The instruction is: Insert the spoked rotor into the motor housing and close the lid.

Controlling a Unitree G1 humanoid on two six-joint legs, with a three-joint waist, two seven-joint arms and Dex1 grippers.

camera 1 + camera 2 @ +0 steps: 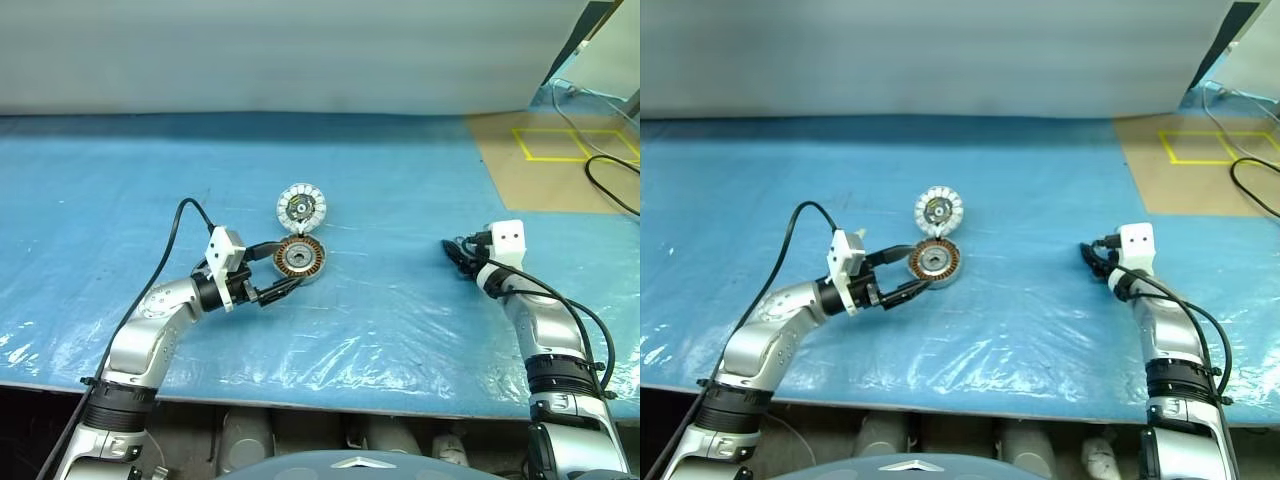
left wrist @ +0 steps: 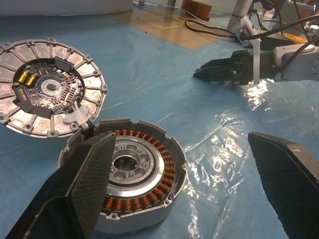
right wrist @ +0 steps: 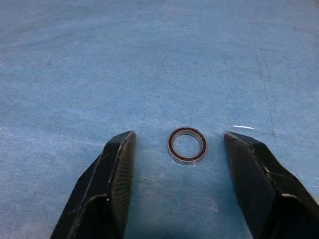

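**benchrat:** While the blue plastic sheet (image 1: 380, 320) covers pretty much the whole table, the parts sit close together near the middle. The motor housing (image 1: 298, 258) lies flat with its copper windings and silver hub facing up. The lid (image 1: 301, 207) is just behind it, on the far side from the robot, its edge touching or almost touching the housing rim. It's lying with the toothed rim and the dark centre with little circuit bits facing up.

**torque_tom:** And the grippers?

**benchrat:** The left gripper (image 2: 179, 189) is right at the housing with its fingers spread wide. One finger (image 2: 84, 184) sits in front of the housing's near rim, the other is well off to the side over bare sheet. Nothing is between them being squeezed, so it's empty.

**torque_tom:** What about the other one?

**benchrat:** The right gripper (image 3: 177, 184) is well off to the robot's right, low over the sheet. Its fingers are partly apart and straddle a small ring (image 3: 187, 145) lying flat on the sheet, dark with a shiny inner edge. Neither finger touches it; there's blue showing on both sides. I can't make out any spokes on it from here.

**torque_tom:** Anything else on the table?

**benchrat:** A brown board (image 1: 550, 170) with yellow tape squares at the far right, with black cables (image 1: 610, 185) trailing over it.
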